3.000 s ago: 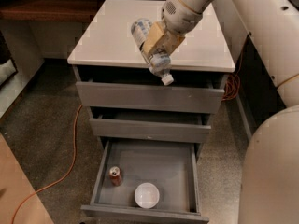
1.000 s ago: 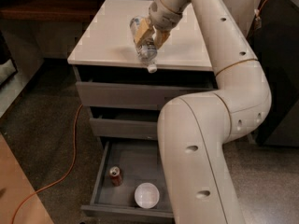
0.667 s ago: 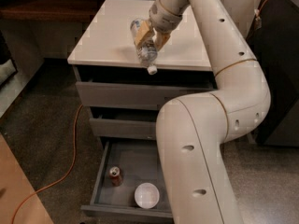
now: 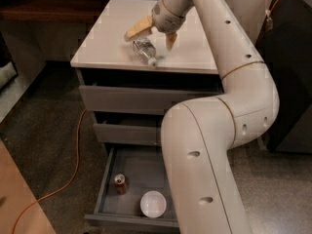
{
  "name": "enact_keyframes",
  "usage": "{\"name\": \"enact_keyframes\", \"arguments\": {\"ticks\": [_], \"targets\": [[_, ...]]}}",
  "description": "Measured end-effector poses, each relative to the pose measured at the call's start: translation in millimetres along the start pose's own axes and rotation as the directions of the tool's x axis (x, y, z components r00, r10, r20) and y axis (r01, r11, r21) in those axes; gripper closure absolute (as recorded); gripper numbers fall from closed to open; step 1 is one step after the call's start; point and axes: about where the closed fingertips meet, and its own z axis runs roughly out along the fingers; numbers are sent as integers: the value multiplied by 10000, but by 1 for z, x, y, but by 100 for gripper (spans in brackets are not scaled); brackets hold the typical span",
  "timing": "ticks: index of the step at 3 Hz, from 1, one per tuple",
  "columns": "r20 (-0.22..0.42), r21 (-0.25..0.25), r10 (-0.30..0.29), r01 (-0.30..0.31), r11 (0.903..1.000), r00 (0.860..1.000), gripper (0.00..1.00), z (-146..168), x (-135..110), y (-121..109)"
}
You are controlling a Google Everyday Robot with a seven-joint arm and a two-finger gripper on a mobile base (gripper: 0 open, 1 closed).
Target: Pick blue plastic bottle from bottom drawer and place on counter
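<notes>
Red can point(image 4: 120, 183) beside white bowl point(image 4: 153, 204); orange cable point(image 4: 76, 152) across dark, possibly carpeted floor point(image 4: 39, 130).

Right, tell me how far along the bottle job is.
Done: the blue plastic bottle lies on its side on the counter, near the front edge. The bottom drawer stands open and holds only a red can and a white bowl. In hand: the gripper is open just above the bottle, not gripping it. Left: probably only lifting the arm clear.
</notes>
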Motion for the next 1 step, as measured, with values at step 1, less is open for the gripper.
{"name": "enact_keyframes", "arguments": {"ticks": [1], "targets": [[-22,6,0,0,10000,10000,0,1,1,0]]}}
